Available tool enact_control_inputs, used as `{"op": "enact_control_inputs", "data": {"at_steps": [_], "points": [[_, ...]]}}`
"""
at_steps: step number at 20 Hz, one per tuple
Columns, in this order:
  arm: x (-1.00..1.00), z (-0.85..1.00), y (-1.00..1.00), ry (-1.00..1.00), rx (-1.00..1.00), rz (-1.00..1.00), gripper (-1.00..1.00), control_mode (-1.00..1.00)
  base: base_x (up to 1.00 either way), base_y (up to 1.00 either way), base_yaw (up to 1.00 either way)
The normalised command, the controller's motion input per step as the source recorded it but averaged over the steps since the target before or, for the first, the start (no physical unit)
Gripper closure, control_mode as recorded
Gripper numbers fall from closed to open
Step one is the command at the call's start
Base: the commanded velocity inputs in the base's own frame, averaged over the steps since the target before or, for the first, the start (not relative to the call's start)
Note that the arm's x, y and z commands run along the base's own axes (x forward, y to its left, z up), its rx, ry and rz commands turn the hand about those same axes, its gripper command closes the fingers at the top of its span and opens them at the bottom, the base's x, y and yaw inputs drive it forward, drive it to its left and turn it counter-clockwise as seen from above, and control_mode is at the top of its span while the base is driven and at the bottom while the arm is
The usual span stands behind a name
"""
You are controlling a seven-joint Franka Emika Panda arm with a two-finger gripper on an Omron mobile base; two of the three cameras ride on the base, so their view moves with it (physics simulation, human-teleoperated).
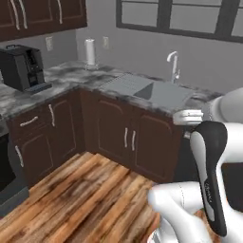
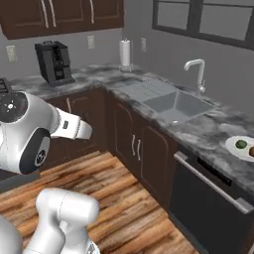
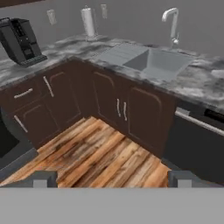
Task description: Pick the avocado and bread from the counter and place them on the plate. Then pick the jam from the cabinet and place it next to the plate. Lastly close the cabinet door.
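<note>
Left base view: marbled worktop point(image 1: 71, 78) wrapping the corner over dark cupboards, bearing a black coffee machine point(image 1: 21, 66) at 10 o'clock, a paper-towel roll point(image 1: 89, 51) at 12, and a sink point(image 1: 159, 92) with tap toward 2. Right base view: white plate point(image 2: 238, 149) on the worktop at 3 o'clock near the frame edge, the dark-green avocado point(image 2: 241, 144) lying on it, a brown-orange bit at its rim cut by the edge, possibly the bread; upper cabinet point(image 2: 59, 15) at 11 o'clock. Hand view: claw point(image 3: 113, 179) spread wide and empty, tips at 7 and 5 o'clock, aimed at the wood floor point(image 3: 92, 157) and corner cupboards, the sink at 1 o'clock, well apart from the claw.
</note>
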Motion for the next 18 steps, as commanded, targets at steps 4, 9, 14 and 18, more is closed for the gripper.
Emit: {"op": "enact_control_inputs", "data": {"at_steps": [4,9,14,18], "points": [[0.0,0.0,0.0,0.0,0.0,0.0,-1.0,1.0,-0.14,0.44,1.0],[0.0,0.0,0.0,0.0,0.0,0.0,-1.0,1.0,-0.08,0.49,1.0],[0.0,0.0,0.0,0.0,0.0,0.0,-1.0,1.0,0.0,0.53,0.93],[0.0,0.0,0.0,0.0,0.0,0.0,-1.0,1.0,0.38,0.27,0.6]]}}
